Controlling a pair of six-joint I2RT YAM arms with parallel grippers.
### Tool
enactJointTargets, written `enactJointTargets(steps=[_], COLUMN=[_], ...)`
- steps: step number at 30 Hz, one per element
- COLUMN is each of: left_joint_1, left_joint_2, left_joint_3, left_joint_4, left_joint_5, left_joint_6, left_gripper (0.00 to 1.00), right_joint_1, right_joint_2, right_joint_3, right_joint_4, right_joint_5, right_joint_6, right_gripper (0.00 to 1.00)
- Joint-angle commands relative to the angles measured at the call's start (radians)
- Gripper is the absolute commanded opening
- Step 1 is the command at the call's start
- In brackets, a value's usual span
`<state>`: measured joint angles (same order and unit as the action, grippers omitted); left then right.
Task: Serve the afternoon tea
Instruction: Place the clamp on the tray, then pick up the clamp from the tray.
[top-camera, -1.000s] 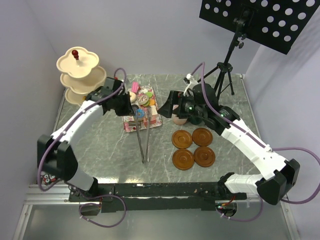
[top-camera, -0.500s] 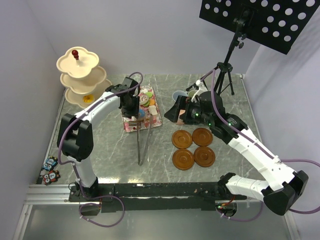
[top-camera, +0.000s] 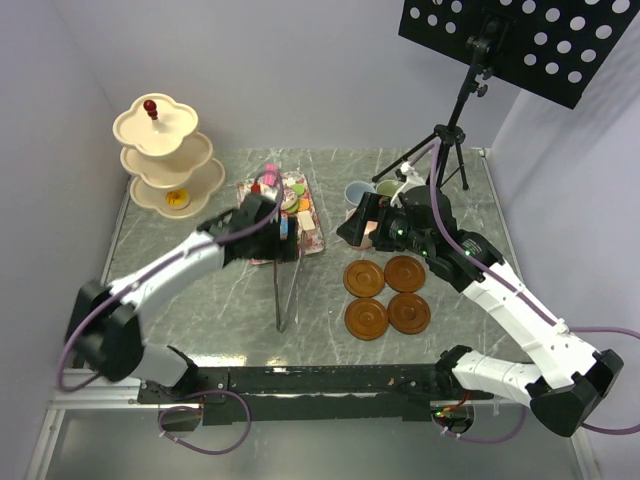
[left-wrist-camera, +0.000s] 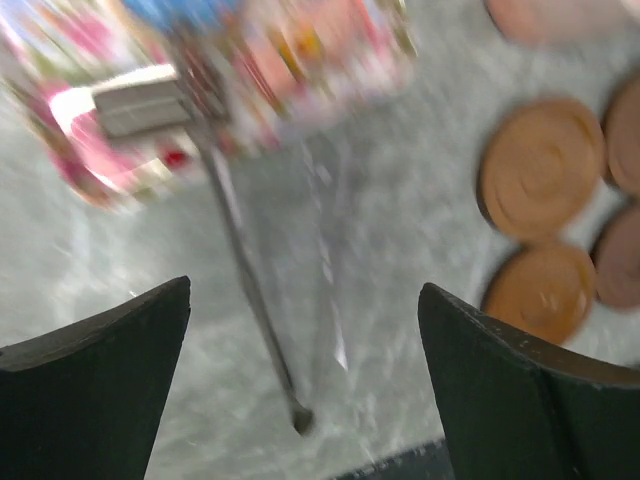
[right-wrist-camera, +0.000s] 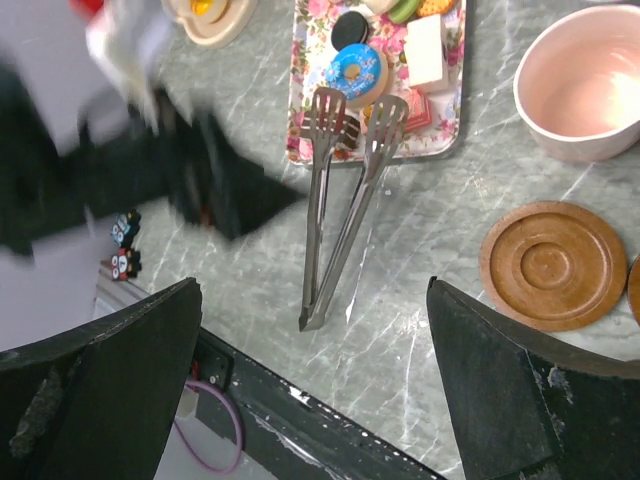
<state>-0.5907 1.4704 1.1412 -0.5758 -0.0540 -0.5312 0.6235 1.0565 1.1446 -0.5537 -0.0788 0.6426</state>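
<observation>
**Left jaws facing the cakes**

The left gripper (left-wrist-camera: 305, 380) is hovering, jaws spread and empty, over the near edge of the floral tray (right-wrist-camera: 305, 90). The toy cakes (right-wrist-camera: 355, 68) are lying on that tray just beyond. The tongs (right-wrist-camera: 345, 200), heads on the tray and long axis running nearward, are crossing that approach. The right gripper (right-wrist-camera: 315, 390), also spread, is hanging right of the tray, nearer the pink mug (right-wrist-camera: 590, 85) and saucers (top-camera: 365, 280).
</observation>
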Motion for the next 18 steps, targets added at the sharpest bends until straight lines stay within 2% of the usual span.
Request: enactJointTargets(steps=[1,5,9,14,18], left_joint_1=[-0.080,-0.090,-0.127,-0.210,-0.262], left_joint_2=[-0.130,-0.185,-0.187,-0.064,0.052], left_joint_3=[-0.225,-0.323,-0.388,-0.345,-0.266], left_joint_4=[0.200,0.224,0.315,0.315,0.240], left_joint_5=[0.008,0.000,0.006,-0.049,-0.168], left_joint_6=[-0.163,-0.231,-0.250,-0.250,-0.274], left_gripper=[1.00,1.00,1.00,1.00,0.93], right_joint_1=[-0.011,-0.025,-0.027,-0.050,-0.059], right_joint_2=[-0.046,-0.042,-0.084,-0.107,-0.107], right_joint_3=[0.037,0.058,-0.011,-0.029,-0.019], right_joint_4=[0.029,0.031,0.069,0.071,0.061], right_joint_5=[-0.001,-0.082,-0.101,-0.142,-0.153], right_joint_6=[-0.038,-0.046,-0.020,-0.027,-0.049], right_gripper=[1.00,1.00,1.00,1.00,1.00])
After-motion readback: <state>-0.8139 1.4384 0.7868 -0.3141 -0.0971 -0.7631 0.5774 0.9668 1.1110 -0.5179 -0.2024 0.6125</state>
